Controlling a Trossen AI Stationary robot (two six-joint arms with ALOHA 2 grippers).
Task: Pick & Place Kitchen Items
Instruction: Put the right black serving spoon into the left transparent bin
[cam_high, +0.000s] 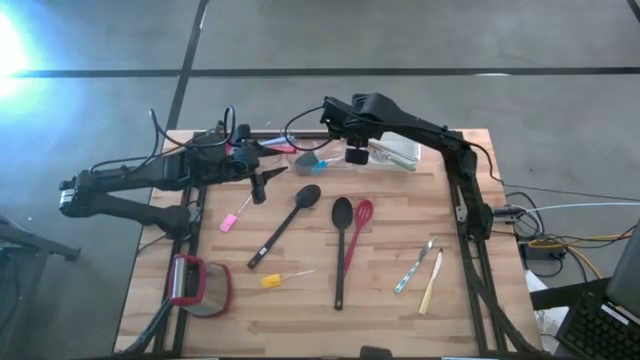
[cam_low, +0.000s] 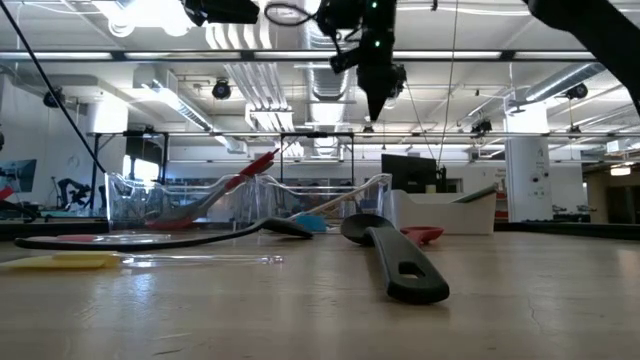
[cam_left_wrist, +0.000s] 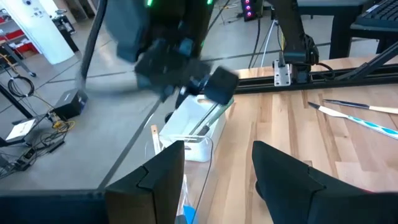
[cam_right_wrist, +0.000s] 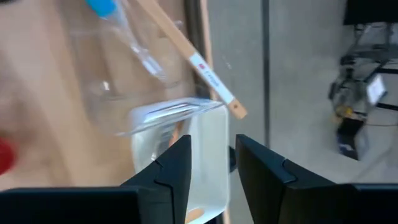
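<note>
Above the clear tub (cam_high: 308, 160), the right gripper (cam_high: 356, 155) hangs narrowly parted and empty, the black spoons (cam_high: 341, 250) well apart toward the table's middle.

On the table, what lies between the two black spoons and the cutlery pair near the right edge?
In the high view, a red spatula lies beside the right-hand black spoon; then bare wood up to the cutlery.

Even, bright light. High view: white glare on the floor (cam_high: 12, 45) at 10 o'clock. Low view: ceiling lamps (cam_low: 150, 12) blow out; the near counter (cam_low: 300, 320) is soft. The right wrist view is motion-blurred.
</note>
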